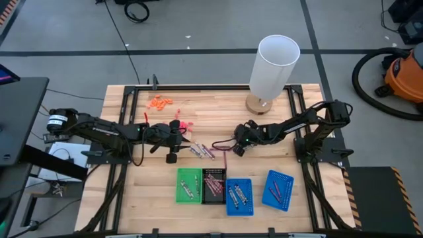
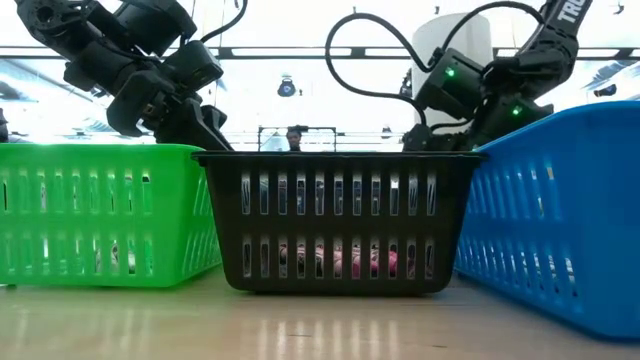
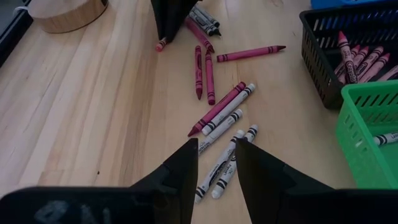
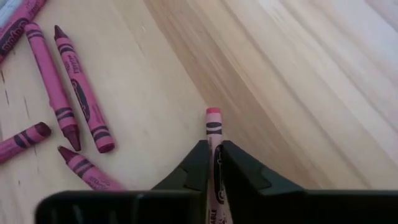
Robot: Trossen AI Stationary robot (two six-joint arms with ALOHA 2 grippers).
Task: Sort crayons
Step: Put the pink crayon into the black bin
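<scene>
High view: four trays along near bench edge, green tray (image 1: 190, 185), black tray (image 1: 213, 186) and two blue trays (image 1: 239, 196), each part-filled; I judge sorting roughly midway. Loose crayons (image 3: 217, 112), maroon, pinkish-red and grey-silver, paper-wrapped, lie scattered mid-bench. Right gripper (image 4: 213, 163) fingers clamped on pinkish-red crayon (image 4: 214, 134) beside pile. Left gripper (image 3: 216, 163) fingers apart, empty, over grey-silver ones.

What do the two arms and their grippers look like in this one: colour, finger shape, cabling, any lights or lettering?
Both arms are black and jointed, with black cables looping along them. The left gripper and right gripper have matte black wedge-shaped fingers tapering to narrow tips. The low view shows small green lights and part of white lettering on one arm.
</scene>
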